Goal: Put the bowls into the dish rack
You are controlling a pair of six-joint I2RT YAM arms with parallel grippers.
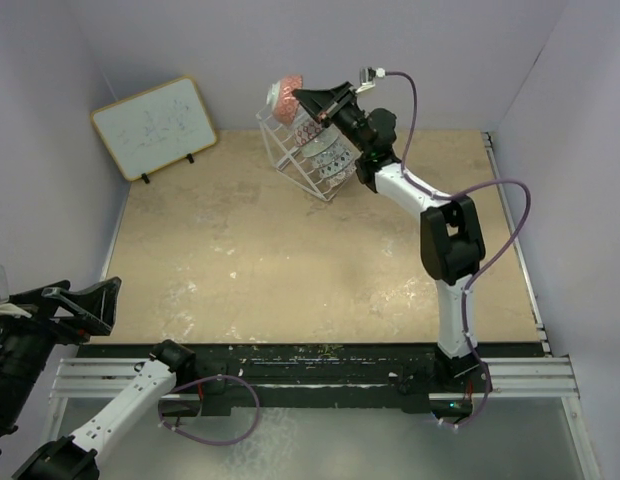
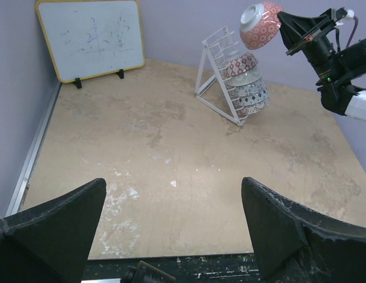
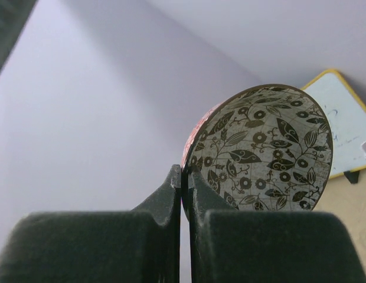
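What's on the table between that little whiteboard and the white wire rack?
Nothing. The stretch of table between the whiteboard and the dish rack is bare, just scuffed tan surface; the top external view shows it best.

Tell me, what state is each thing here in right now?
Red-pink patterned round bowl: pinched by its rim, held aloft.
Right claw: shut on that bowl.
Left claw: open, empty.
White wire dish rack: standing, holding bowls.
Patterned bowls inside it: stacked on edge.
Wood-framed whiteboard: propped up, scribbled on.
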